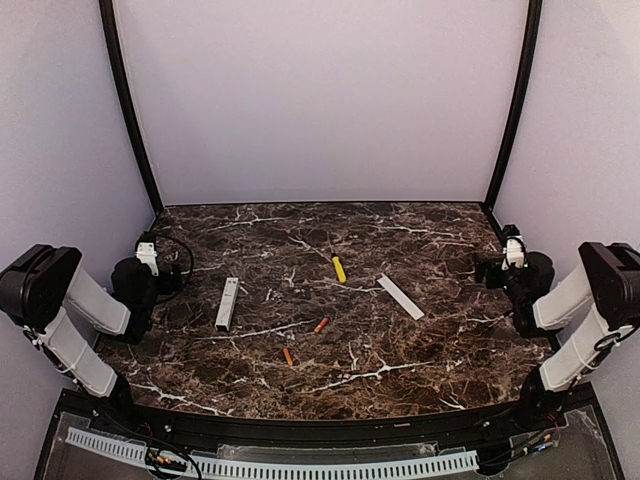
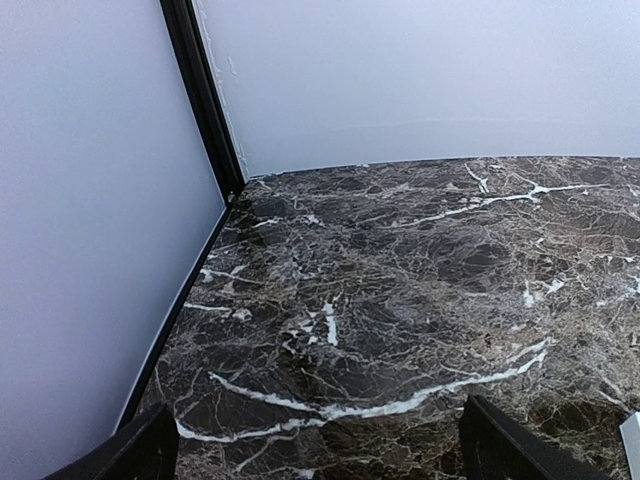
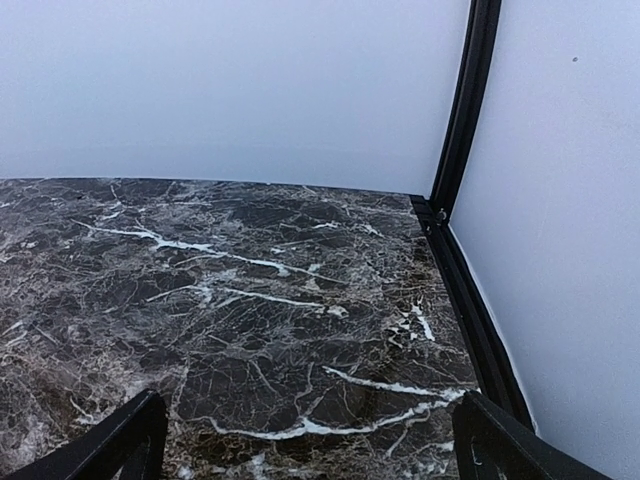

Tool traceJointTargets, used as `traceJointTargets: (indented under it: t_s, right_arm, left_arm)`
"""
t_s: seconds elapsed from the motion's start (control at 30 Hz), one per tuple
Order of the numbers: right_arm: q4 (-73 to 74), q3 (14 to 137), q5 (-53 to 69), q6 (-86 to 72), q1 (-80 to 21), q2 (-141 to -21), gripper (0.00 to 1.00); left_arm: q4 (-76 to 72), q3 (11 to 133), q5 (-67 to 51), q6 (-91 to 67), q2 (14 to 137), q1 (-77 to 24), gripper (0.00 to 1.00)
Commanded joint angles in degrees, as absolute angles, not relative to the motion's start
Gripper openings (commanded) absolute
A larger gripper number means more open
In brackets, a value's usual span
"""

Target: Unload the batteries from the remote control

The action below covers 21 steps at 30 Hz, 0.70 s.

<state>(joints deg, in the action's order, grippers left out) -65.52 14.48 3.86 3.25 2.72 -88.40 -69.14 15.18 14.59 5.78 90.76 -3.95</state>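
Observation:
The white remote control [image 1: 227, 303] lies left of centre on the marble table [image 1: 420, 240], one end darker. Two small orange-red batteries lie loose on the table: one [image 1: 321, 325] near the middle and one [image 1: 288, 356] closer to the front. My left gripper [image 1: 147, 247] is pulled back at the left edge, well away from the remote. It is open, and in the left wrist view the left gripper [image 2: 320, 450] has only bare marble between its fingers. My right gripper [image 1: 513, 242] sits at the right edge, and the right wrist view shows the right gripper [image 3: 310, 440] open and empty.
A yellow stick [image 1: 339, 269] lies behind the middle. A flat white strip [image 1: 400, 296] lies slanted right of centre. Pale walls with black corner posts [image 1: 128, 110] close in the back and both sides. A white edge [image 2: 632, 437] shows at the lower right of the left wrist view.

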Motion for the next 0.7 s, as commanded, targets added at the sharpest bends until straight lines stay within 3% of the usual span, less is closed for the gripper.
traceJointTargets:
  t_s: [0.0, 0.67]
  right_arm:
    - [-68.48, 15.24, 3.62, 2.42, 3.18, -88.61, 0.99]
    - [-68.48, 15.29, 3.85, 2.81, 3.01, -88.63, 0.98]
  left_arm:
    - [-67.87, 15.73, 14.58, 5.73, 90.44, -3.64, 0.99]
    - [-67.85, 15.72, 14.57, 5.75, 90.46, -3.73, 0.98]
